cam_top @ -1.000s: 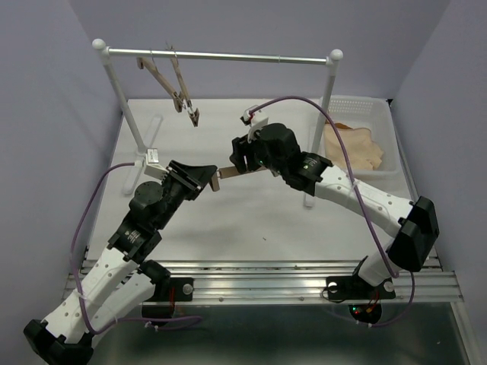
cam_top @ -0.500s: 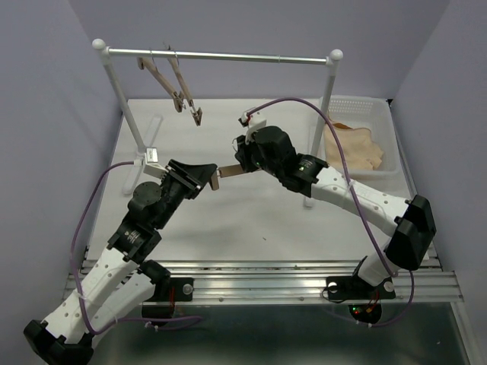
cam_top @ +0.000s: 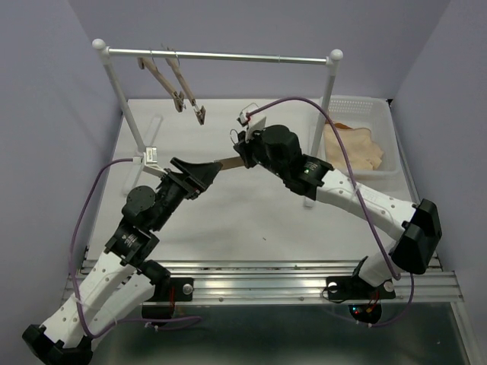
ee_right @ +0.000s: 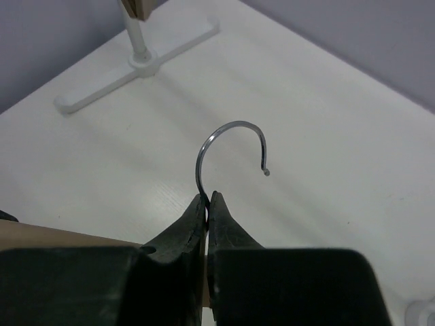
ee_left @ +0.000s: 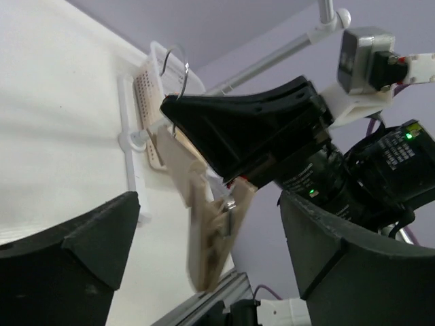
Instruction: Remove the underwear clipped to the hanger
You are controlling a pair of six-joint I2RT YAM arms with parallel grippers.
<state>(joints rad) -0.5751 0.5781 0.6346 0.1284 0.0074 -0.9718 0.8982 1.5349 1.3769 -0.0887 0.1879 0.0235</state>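
Right wrist: right tool [ee_right: 206, 202] pinches hanger [ee_left: 200, 251] at its hook | left tool [ee_left: 207, 198] wide (hanger end sits between)

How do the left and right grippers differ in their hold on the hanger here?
The right gripper is shut, pinching the hanger at the base of its wire hook; the left gripper stands open. The right gripper alone grips the hanger, while the left gripper's fingers straddle its clip end without touching it. Both meet at the same hanger, above the table.

White table [cam_top: 251, 220], clothes rack [cam_top: 221, 55] standing, white basket [cam_top: 364, 101] at right edge
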